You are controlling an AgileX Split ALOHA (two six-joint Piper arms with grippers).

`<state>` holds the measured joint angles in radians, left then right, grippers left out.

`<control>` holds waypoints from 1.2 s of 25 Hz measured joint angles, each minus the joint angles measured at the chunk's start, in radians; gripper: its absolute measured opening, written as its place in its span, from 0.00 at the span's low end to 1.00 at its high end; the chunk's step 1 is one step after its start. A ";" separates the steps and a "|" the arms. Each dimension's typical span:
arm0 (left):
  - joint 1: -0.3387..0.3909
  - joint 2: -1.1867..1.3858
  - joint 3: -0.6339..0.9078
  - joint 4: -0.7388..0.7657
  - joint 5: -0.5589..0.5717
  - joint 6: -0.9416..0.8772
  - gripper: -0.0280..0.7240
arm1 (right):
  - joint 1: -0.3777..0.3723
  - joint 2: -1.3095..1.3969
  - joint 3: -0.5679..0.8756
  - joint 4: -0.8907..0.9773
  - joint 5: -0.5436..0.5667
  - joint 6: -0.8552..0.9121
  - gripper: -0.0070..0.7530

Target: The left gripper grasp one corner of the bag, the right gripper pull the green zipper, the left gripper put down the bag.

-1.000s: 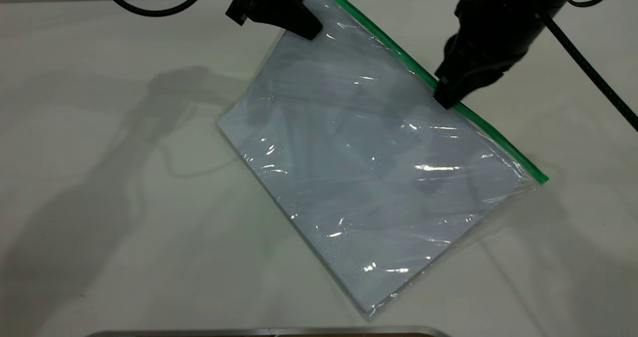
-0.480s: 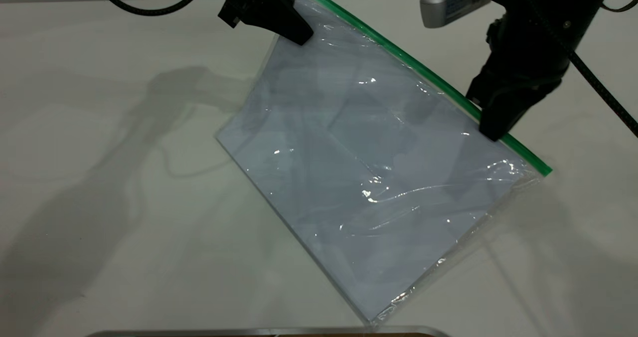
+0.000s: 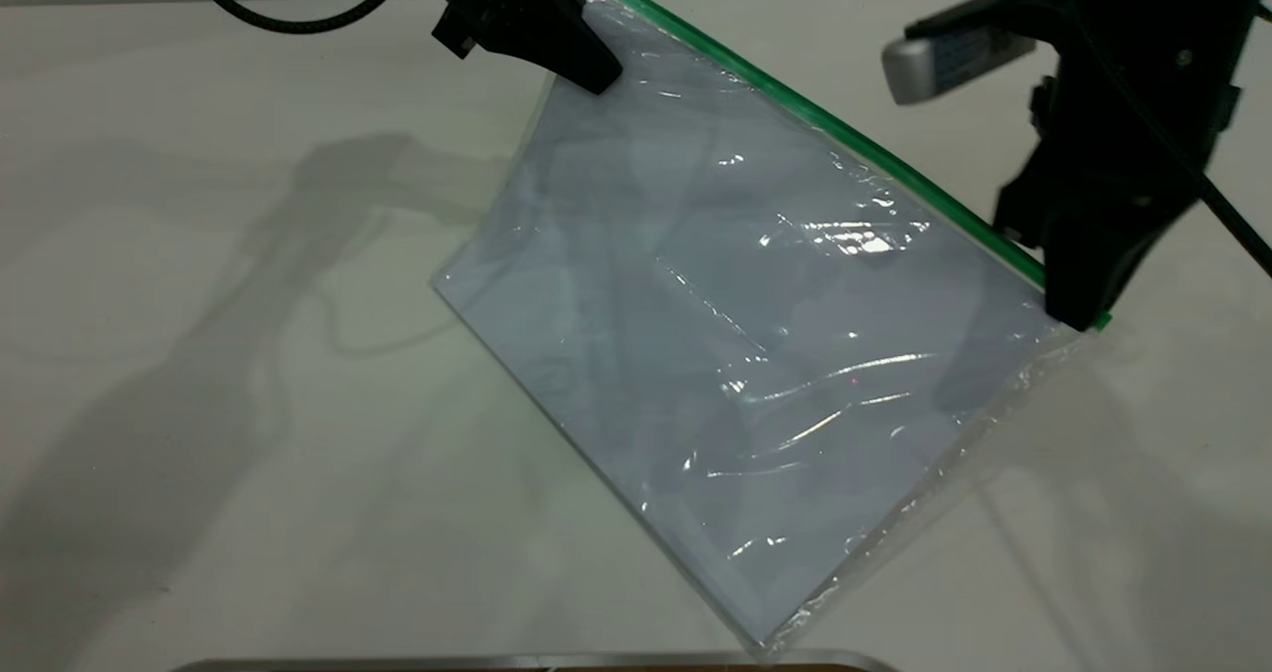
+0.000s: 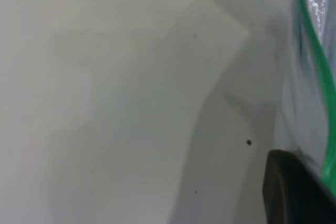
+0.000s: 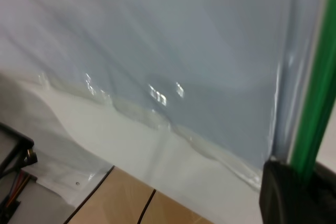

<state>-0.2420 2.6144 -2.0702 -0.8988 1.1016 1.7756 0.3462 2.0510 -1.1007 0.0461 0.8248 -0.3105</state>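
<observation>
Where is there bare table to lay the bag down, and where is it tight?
Bare table spreads wide beside the bag, under the left gripper; a narrower strip lies past the right gripper. Tight along the green zipper between both grippers.

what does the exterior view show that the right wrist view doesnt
Only the exterior view shows the whole bag, the left gripper clamped on its far corner, and the right gripper at the other end of the green zipper. Only the right wrist view shows a tan surface beyond the table edge. Both show the bag, the zipper and the right gripper closed on it.
</observation>
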 joint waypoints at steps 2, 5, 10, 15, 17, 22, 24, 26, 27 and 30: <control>0.000 0.000 0.000 0.001 0.000 0.000 0.11 | 0.000 0.000 0.000 -0.002 0.006 0.002 0.06; -0.001 0.000 0.000 0.001 0.002 0.000 0.11 | 0.000 0.000 0.000 -0.002 0.012 0.009 0.07; -0.001 0.000 0.000 0.000 0.002 0.000 0.11 | 0.000 0.000 0.000 -0.004 0.005 0.030 0.08; 0.001 0.000 0.000 0.024 -0.032 -0.011 0.25 | -0.001 0.000 0.001 -0.017 -0.023 0.054 0.20; 0.004 0.000 0.000 0.032 -0.050 -0.028 0.37 | -0.003 0.000 0.001 -0.017 -0.051 0.055 0.32; 0.000 -0.001 0.000 0.080 -0.108 -0.085 0.70 | -0.003 0.000 0.001 -0.028 -0.120 0.055 0.64; 0.000 -0.006 -0.003 0.119 -0.146 -0.116 0.79 | -0.003 0.000 0.001 -0.036 -0.160 0.055 0.74; 0.000 -0.022 -0.016 0.179 -0.176 -0.184 0.84 | -0.003 0.000 -0.001 -0.033 -0.229 0.066 0.79; 0.000 -0.032 -0.027 0.204 -0.181 -0.223 0.85 | -0.003 0.000 -0.011 -0.028 -0.276 0.080 0.79; 0.000 -0.087 -0.065 0.296 -0.162 -0.398 0.85 | -0.003 0.000 -0.086 -0.008 -0.380 0.100 0.77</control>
<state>-0.2418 2.5274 -2.1356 -0.6024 0.9396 1.3775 0.3428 2.0510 -1.1872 0.0383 0.4449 -0.2102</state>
